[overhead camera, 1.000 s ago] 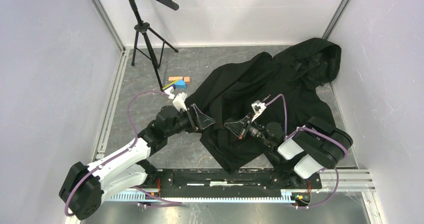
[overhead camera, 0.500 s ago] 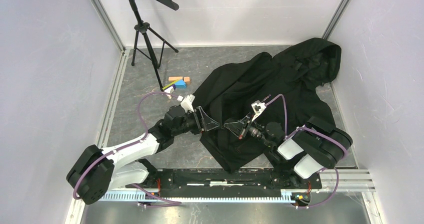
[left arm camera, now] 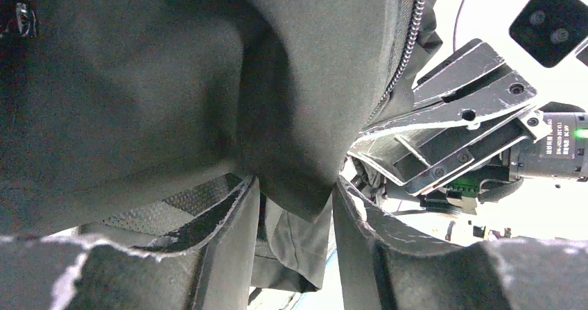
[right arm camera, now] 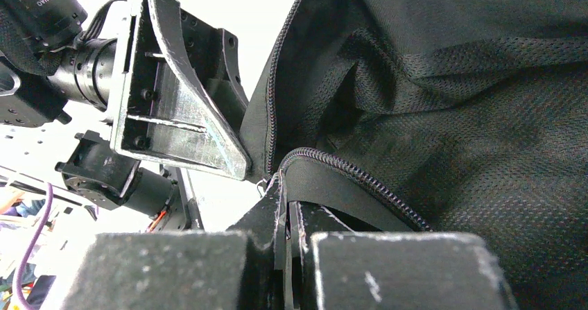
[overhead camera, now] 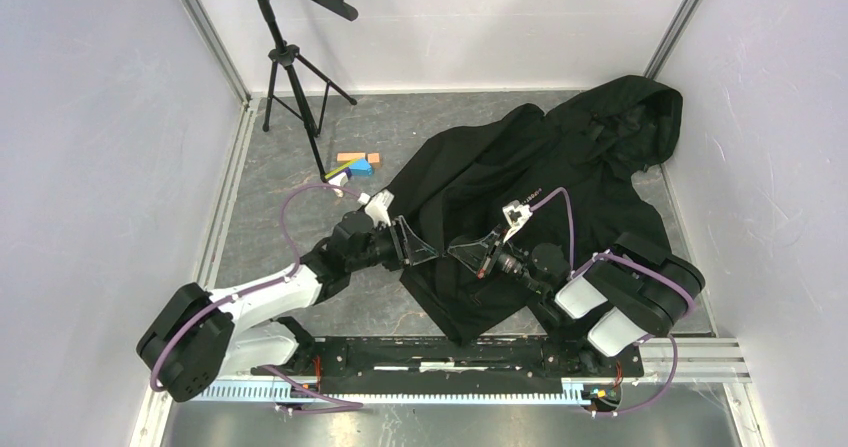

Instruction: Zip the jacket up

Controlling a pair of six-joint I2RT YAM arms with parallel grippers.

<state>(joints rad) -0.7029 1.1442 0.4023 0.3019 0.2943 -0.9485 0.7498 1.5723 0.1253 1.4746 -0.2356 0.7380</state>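
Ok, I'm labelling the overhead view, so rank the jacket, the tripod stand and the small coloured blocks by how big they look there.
1. jacket, by far the largest
2. tripod stand, though it stands nearer the camera
3. coloured blocks, smallest

- The black hooded jacket (overhead camera: 560,157) is lying crumpled and spread at the right, its hood pointing toward the far right corner.
- Its front is gaping unzipped, with zipper teeth (right arm camera: 360,180) showing along one raised edge.
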